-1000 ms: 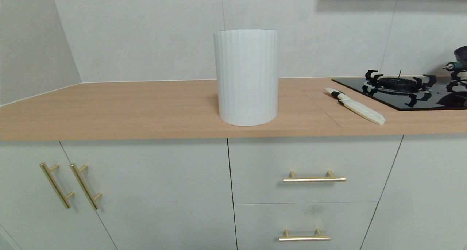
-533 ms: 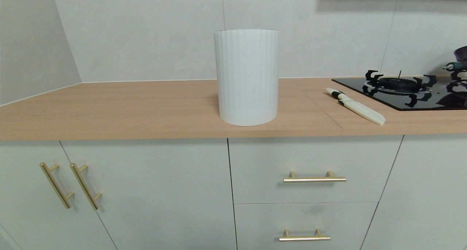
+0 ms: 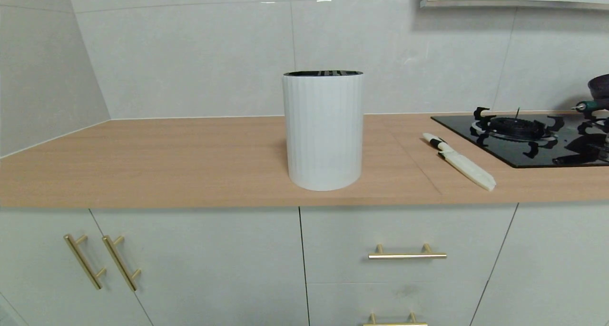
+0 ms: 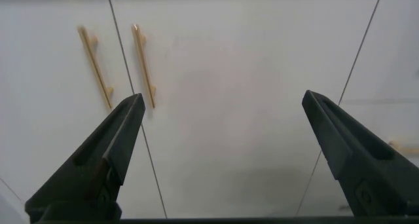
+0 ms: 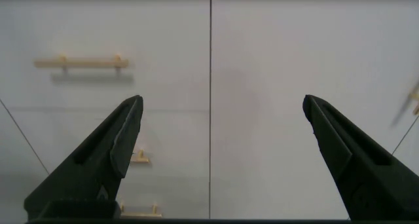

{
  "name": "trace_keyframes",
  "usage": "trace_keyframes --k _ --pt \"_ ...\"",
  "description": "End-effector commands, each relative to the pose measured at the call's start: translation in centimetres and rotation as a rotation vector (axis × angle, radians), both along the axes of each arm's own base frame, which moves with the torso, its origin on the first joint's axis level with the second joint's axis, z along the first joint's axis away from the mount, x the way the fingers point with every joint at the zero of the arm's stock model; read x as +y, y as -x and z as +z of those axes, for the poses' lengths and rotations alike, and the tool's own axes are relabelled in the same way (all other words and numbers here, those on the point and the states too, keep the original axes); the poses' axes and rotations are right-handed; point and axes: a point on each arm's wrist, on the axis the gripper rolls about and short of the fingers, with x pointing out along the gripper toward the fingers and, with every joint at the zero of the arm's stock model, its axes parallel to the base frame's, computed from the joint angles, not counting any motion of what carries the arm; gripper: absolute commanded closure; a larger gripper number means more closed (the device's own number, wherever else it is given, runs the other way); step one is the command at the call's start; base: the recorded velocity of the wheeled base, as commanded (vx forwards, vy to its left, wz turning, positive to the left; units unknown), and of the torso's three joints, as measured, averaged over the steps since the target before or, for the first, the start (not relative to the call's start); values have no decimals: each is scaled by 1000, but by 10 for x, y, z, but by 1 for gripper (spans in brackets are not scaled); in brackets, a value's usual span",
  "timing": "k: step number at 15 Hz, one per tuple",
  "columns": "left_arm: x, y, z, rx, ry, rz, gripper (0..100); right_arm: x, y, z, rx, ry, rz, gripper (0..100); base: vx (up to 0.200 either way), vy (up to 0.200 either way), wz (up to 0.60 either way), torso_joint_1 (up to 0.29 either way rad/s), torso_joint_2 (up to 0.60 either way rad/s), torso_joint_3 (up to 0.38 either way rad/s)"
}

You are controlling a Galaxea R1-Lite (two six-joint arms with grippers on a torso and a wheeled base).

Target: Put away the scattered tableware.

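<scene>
The white ribbed holder [image 3: 323, 131] hides its own inside behind its wall. At the head view's right edge the hob [image 3: 518, 151] and a dark pan [image 3: 600, 84] are cut off; the lowest drawer handle [image 3: 391, 323] is cropped at the bottom. Whether the knife [image 3: 459, 162] on the bench [image 3: 142, 164] wears a sheath cannot be told.

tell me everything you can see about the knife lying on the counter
The cream-white knife lies flat on the light wooden countertop, between the white ribbed cylindrical holder and the black glass hob, touching neither. Its black-banded handle points toward the back wall, its pale blade tip toward the counter's front edge. Only the counter touches it.
</scene>
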Motion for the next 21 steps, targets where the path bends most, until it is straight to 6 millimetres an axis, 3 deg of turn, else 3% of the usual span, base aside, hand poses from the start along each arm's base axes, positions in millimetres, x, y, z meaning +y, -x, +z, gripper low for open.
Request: trace_keyframes --k 1,21 --pt "0 0 0 0 0 1 0 0 0 0 2 1 1 0 0 0 0 163 -491 -300" --pt "0 0 0 0 0 1 0 0 0 0 0 0 1 0 0 0 0 215 -500 -287"
